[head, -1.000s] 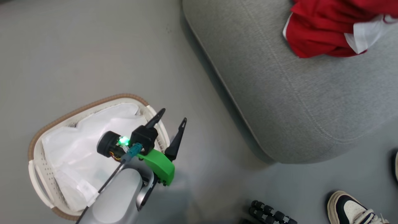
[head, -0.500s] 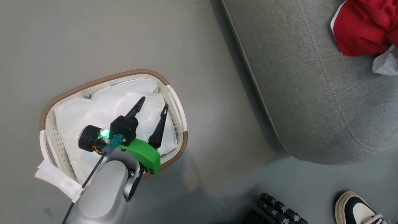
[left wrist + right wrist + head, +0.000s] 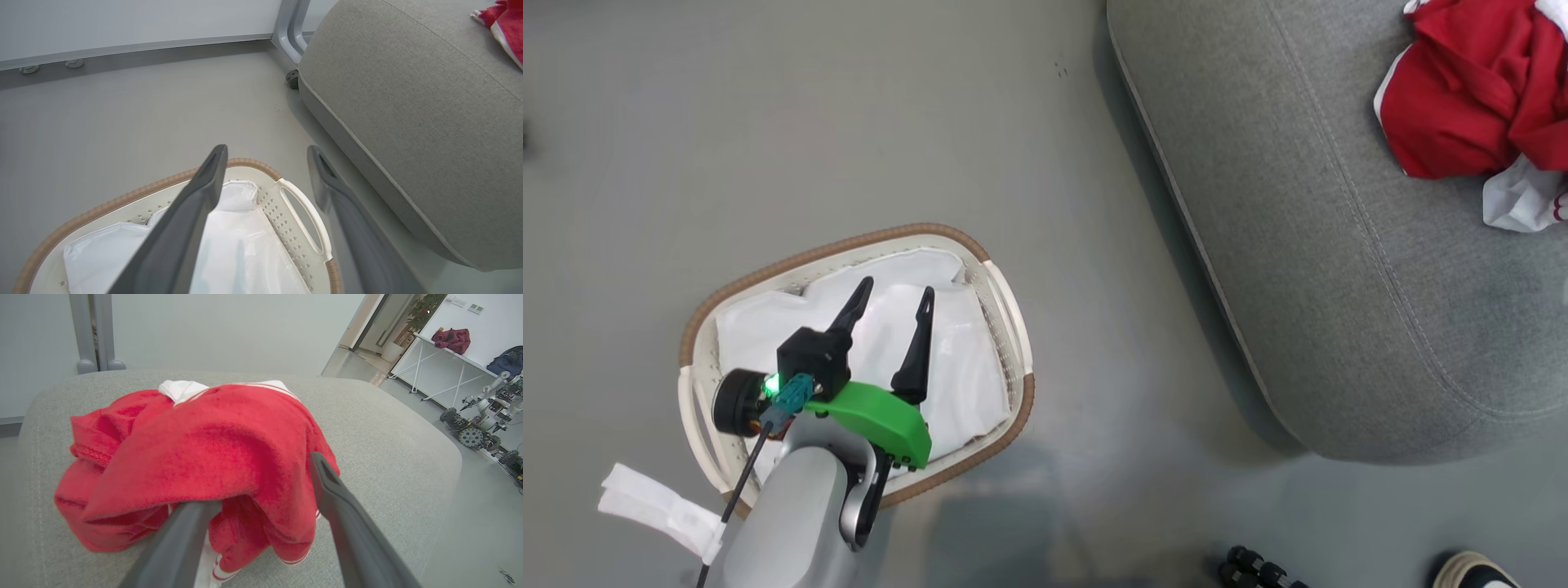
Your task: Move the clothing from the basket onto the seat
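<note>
The left tool (image 3: 894, 287) is held spread wide above the basket (image 3: 907, 231), with its white liner (image 3: 964, 367) below. The right tool (image 3: 261, 482) is spread wide against the clothing (image 3: 196, 449), with red fabric draped over one finger. The clothing is heaped on the seat (image 3: 388, 428), well apart from the basket.

Red clothing (image 3: 1454, 122) bunched on grey seat (image 3: 1339, 286); basket (image 3: 849, 243) upright nr it.

A shoe toe (image 3: 1474, 573) and black ribbed rollers (image 3: 1245, 565) lie on the grey floor (image 3: 768, 122).
</note>
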Robot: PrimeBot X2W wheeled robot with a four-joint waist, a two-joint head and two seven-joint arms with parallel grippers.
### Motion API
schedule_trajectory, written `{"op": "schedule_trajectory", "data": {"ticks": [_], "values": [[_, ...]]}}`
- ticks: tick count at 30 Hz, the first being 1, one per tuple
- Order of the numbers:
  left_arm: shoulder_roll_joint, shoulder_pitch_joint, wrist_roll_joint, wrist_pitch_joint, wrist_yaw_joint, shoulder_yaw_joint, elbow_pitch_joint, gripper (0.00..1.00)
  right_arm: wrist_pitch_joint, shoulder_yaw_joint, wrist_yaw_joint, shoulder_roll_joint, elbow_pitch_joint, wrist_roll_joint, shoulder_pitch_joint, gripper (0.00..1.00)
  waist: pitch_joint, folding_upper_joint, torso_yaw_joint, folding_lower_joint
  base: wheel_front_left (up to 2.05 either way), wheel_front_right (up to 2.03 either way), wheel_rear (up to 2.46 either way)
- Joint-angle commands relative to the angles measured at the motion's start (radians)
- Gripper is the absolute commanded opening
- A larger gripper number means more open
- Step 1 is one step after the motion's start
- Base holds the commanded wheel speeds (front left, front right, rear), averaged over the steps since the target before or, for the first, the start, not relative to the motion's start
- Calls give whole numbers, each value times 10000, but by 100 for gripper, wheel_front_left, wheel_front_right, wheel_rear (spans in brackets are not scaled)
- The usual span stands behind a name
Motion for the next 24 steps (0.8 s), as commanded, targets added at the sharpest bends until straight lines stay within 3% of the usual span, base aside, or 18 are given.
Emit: {"op": "schedule_trajectory", "data": {"ticks": [1, 12, 24], "values": [[-83, 226, 30, -7, -21, 151, 35, 100, -15, 56, -14, 107, -292, 138, 402, 100, -483, 0, 267, 0, 0, 0, 0], [-374, 1227, 359, -7, 72, 1571, -499, 100, -17, 1491, -14, 1161, -1984, 817, 2141, 100, -1607, 0, 1067, 0, 0, 0, 0], [-497, 1713, 882, -7, 506, 2734, -1345, 100, -17, 3503, -14, 1876, -1836, 969, 1826, 100, -2191, 0, 2372, 0, 0, 0, 0]]}}
